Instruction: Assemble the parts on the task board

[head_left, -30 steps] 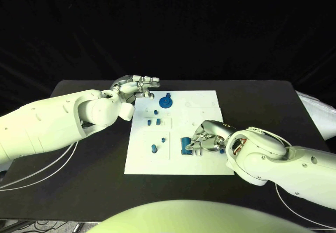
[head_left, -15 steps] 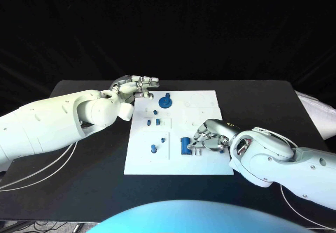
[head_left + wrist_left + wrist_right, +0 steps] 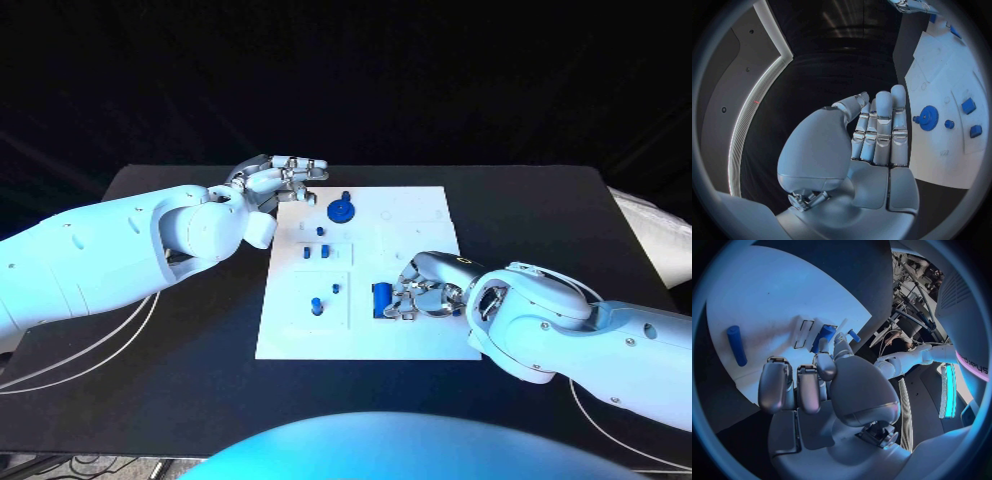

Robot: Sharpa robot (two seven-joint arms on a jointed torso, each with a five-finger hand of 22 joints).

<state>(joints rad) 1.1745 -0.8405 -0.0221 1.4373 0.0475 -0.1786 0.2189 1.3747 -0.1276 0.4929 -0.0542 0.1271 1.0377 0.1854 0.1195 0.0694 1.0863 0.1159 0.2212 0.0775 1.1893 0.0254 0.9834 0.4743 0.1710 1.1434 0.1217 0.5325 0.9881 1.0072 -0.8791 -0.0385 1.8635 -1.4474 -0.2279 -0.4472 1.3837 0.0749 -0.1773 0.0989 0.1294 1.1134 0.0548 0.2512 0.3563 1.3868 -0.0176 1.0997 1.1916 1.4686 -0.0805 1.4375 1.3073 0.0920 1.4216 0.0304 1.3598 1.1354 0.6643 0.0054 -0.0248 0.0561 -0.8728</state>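
**Right hand held at a blue part near the board's front edge**

A white board [image 3: 361, 270] is seen lying in the middle of a black table [image 3: 173, 360]. Small blue parts are spread over it: a gear [image 3: 342, 210] near the far edge, several small pegs [image 3: 326, 250] around the middle, and a larger block [image 3: 382, 299] towards the near right.

The right hand [image 3: 426, 292] is placed just beside the block, with its fingers curled down over the board at the block's right side. Compared with a second ago, the hand is seen shifted slightly; the block itself is not noticeably moved. Whether a part is actually gripped cannot be told, since the fingertips are hidden from above. In the right wrist view, the fingers [image 3: 786, 385] are bent over the board, with a blue rod [image 3: 736, 345] lying apart from them.

The left hand [image 3: 277, 180] is held at the board's far left corner, unchanged, fingers together and nothing held. The gear [image 3: 928, 118] is seen close by its fingertips.

The assembly is judged to be at a grasping or seating step at the block, with most parts loose.
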